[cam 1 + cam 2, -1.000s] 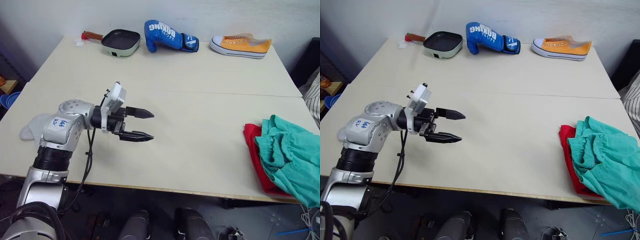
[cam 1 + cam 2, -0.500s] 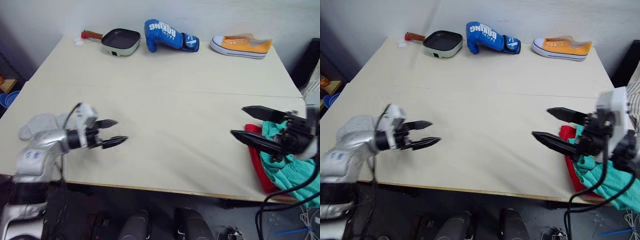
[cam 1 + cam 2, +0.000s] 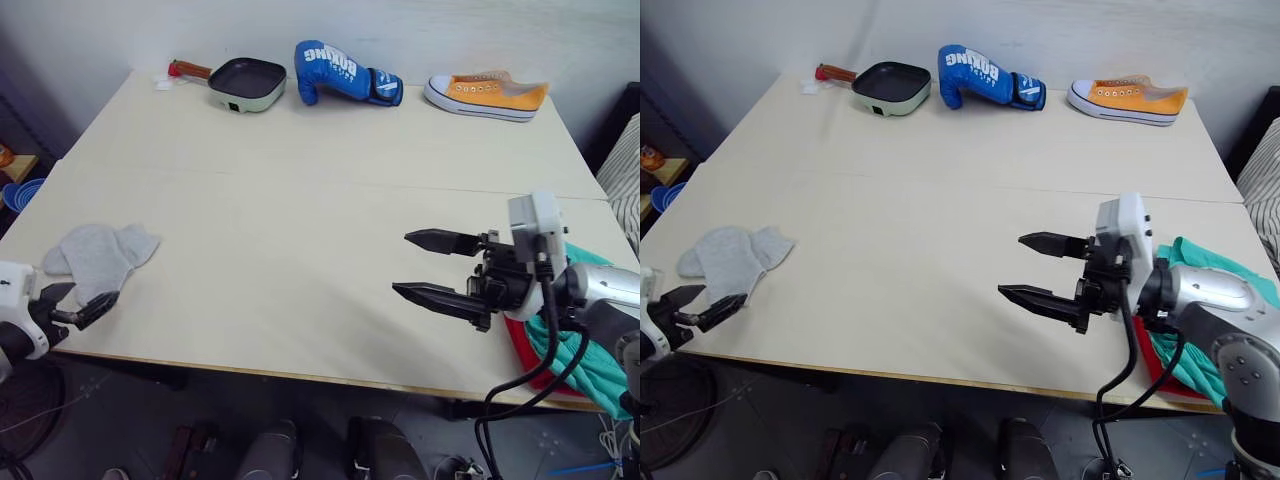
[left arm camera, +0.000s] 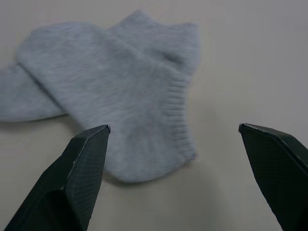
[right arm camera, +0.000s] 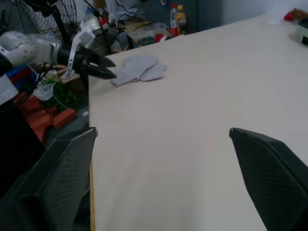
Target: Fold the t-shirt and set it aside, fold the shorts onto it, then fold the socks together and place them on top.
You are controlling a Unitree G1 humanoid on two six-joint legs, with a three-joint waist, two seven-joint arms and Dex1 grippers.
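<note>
The two light grey socks (image 3: pixel 101 255) lie overlapped near the table's front left edge, also seen close up (image 4: pixel 120 91). My left gripper (image 3: pixel 84 300) is open, low at that edge just short of the socks. A red t-shirt (image 3: pixel 1153 360) lies at the front right edge, and the teal-green shorts (image 3: pixel 595 375) are bunched on top of it. My right gripper (image 3: pixel 402 263) is open and empty. It hovers over bare table to the left of that pile and partly hides it.
Along the far edge stand a green frying pan (image 3: pixel 244 82), a blue boxing glove (image 3: pixel 345 72) and an orange sneaker (image 3: pixel 487 93). A seam (image 3: pixel 300 178) crosses the table. A blue bowl (image 3: pixel 20 192) sits off the table on the left.
My left arm has drawn back to the front left edge, uncovering the socks. My right arm came in from the right and moved left over the table, past the clothes pile.
</note>
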